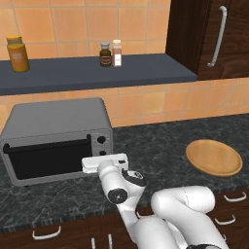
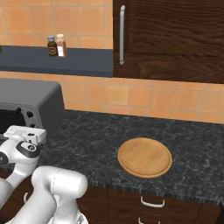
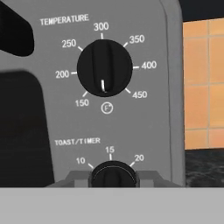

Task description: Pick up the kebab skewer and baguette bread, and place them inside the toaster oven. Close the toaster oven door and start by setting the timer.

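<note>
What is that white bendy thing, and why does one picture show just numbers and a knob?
The white bendy thing is a robot arm. Two cameras behind it look over a dark kitchen counter from the left and the right. There you see a grey toaster oven with its door closed, and a bare round wooden plate. The third camera sits on the robot's hand, right up against the oven's knobs. The top one is the temperature knob. The gripper has its two fingers pinched shut on the timer knob below it.
</note>
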You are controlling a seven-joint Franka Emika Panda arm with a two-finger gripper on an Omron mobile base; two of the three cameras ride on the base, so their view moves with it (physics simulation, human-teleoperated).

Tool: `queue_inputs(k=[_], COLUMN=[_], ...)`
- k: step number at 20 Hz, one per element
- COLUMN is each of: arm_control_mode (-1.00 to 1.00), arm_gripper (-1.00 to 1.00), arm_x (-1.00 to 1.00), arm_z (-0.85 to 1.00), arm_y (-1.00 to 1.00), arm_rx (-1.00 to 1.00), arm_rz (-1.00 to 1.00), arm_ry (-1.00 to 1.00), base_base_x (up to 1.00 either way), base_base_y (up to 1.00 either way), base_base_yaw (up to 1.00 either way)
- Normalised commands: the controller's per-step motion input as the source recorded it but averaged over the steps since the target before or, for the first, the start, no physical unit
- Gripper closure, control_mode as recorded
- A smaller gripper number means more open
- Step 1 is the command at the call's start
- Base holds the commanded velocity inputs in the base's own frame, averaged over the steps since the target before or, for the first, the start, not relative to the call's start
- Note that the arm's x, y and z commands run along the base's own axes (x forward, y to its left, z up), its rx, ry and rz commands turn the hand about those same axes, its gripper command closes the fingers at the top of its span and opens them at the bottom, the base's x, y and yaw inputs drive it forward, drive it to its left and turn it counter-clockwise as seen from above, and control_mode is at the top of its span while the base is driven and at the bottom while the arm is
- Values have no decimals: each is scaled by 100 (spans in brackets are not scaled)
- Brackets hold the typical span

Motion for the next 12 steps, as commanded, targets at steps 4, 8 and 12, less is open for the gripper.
queue_inputs(k=[4,8,12], arm_control_mode=[-100,-100,-100], arm_gripper=[100,100,100], arm_x=[0,-4,-3], arm_z=[0,0,0], arm_y=[-5,-12,-3], arm_rx=[13,21,21], arm_rz=[0,-1,-5], arm_ry=[-1,-4,-5], base_base_x=[0,0,0], base_base_y=[0,0,0], base_base_yaw=[0,0,0])
